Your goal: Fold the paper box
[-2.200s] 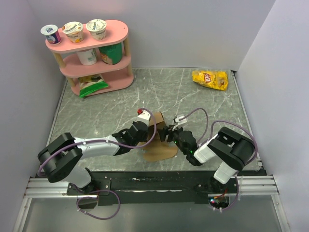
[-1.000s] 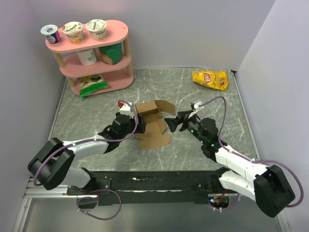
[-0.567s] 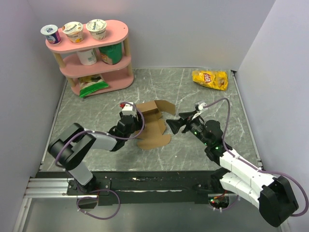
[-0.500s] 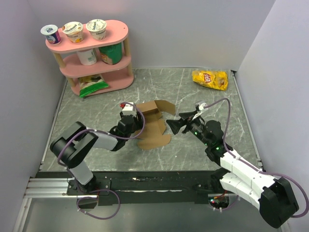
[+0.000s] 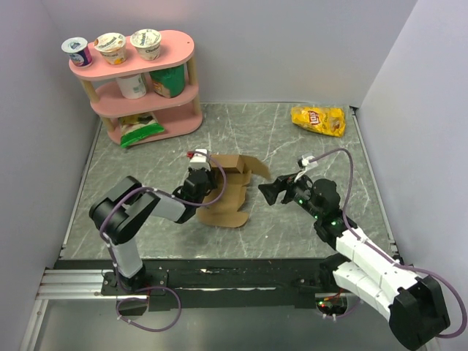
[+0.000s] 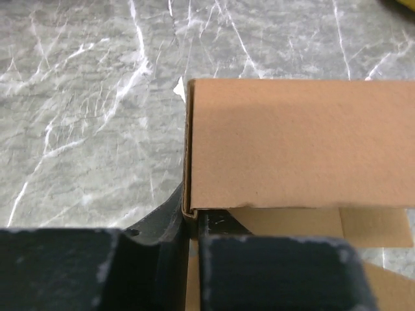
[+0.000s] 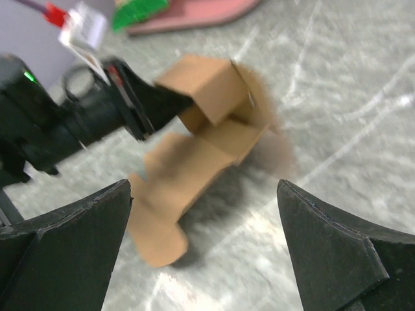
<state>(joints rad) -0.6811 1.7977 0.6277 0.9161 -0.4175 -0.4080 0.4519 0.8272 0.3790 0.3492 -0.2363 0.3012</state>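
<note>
Left hand (image 5: pixel 207 180) now closed, pinching paper box (image 5: pixel 227 206)

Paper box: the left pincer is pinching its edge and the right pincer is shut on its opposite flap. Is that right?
No: the right pincer is open and off the paper box, as the right wrist view shows, fingers spread wide short of it. The left pincer does pinch its edge.

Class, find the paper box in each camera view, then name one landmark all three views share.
Top external: paper box, middle of the marbled table.
Left wrist: paper box fills the upper right.
Right wrist: paper box at centre, blurred.
Shared landmark: the marbled table, visible in all three.
</note>
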